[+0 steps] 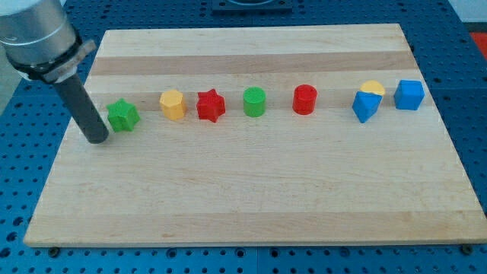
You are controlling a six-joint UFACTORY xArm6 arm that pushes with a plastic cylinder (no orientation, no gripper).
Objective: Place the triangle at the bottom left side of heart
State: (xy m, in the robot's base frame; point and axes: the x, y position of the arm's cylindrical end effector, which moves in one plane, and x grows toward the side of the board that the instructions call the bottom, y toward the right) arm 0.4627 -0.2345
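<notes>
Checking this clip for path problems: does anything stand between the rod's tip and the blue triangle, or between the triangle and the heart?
Yes. My tip sits at the view's left beside the green star. Toward the blue triangle stand the yellow hexagon, red star, green cylinder and red cylinder. The triangle already touches the yellow heart; nothing separates them.

Surface (251, 190): one rectangular board of pale wood, grain running left to right across the view, with a slightly darker band along the part nearest the view's top. Edges straight, corners square, finish matte.

Base (468, 46): blue panel beneath and around the board, showing on all four sides of the view, covered in a regular grid of small holes.

Fitting (251, 4): grey object at the view's top edge, mostly cut off; kind cannot be told.

Light: even and soft, with faint shadows on the wood.
</notes>
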